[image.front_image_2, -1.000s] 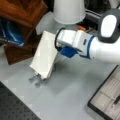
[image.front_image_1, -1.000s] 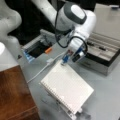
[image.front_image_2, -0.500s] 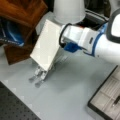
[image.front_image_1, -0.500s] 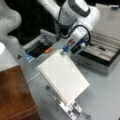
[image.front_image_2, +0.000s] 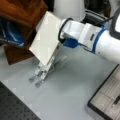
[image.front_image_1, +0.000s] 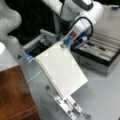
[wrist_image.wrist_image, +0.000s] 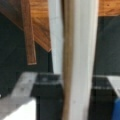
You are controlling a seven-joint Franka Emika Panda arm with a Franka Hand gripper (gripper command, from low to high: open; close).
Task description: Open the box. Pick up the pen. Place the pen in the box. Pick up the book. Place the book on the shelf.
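**Book up off the stand, gripped by its top edge**

One arm, one end effector, and it is pinching the book at its upper edge; in the wrist view the book shows edge-on, running straight up between the fingers. The single white spiral notebook hangs tilted below the end effector, its lower corner just above the one silver slatted stand on the grey worktop.

In a front view the book leans up toward the shelf, the one dark brown wooden unit beyond the end effector on that view's left. Whether book and shelf touch, I cannot tell.

Off to the end effector's other side sits the one box, lid open, lining showing. One pen lies inside a compartment. In a front view the box shows at the bottom right corner. Behind the book, one grey tray with a dark hollow.
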